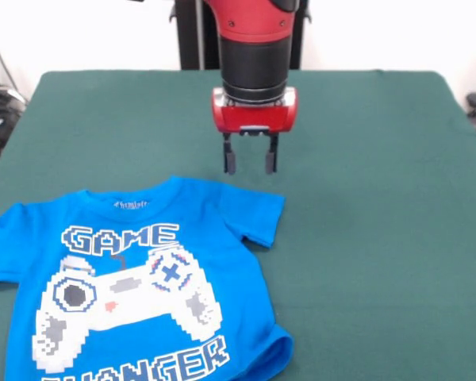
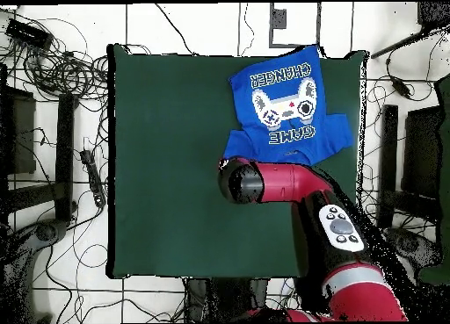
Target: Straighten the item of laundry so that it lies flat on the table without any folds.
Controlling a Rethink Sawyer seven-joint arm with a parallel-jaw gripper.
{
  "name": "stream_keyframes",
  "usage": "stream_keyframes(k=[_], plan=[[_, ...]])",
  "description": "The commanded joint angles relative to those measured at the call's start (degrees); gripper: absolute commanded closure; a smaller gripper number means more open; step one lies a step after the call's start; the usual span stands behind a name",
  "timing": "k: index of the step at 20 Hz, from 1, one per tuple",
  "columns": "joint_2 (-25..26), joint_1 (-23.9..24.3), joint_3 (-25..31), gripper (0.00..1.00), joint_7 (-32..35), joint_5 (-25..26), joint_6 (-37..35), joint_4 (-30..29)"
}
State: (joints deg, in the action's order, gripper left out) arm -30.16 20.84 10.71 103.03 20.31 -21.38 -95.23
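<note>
Your gripper hangs spread and empty just behind the T-shirt, lying print-up near the table corner; next, you likely should smooth its tucked sleeve and curled hem

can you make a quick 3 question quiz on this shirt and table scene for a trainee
1. True or false: the gripper is clamped on the T-shirt.
2. Which side of the shirt faces up? A) plain back B) printed front C) inside out
3. Fill in: in the front view, the shirt's sleeve nearest the gripper lies on the green ____.

Key:
1. False. The fingers are apart and hang above the table just beyond the collar, holding nothing.
2. B. The white controller and the word GAME show.
3. table. The shirt sits toward one corner, with a small curl at its hem.
</note>
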Motion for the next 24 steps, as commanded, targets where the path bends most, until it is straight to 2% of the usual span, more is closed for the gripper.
stream_keyframes(k=[1,9,24], plan=[[-0.47,1.15,2.42,0.00,-1.94,4.22,-0.17,-1.25],[1.71,-0.47,2.39,0.00,0.67,4.97,0.51,0.72],[9.25,-7.25,-0.10,0.00,7.33,3.03,3.82,7.00]])
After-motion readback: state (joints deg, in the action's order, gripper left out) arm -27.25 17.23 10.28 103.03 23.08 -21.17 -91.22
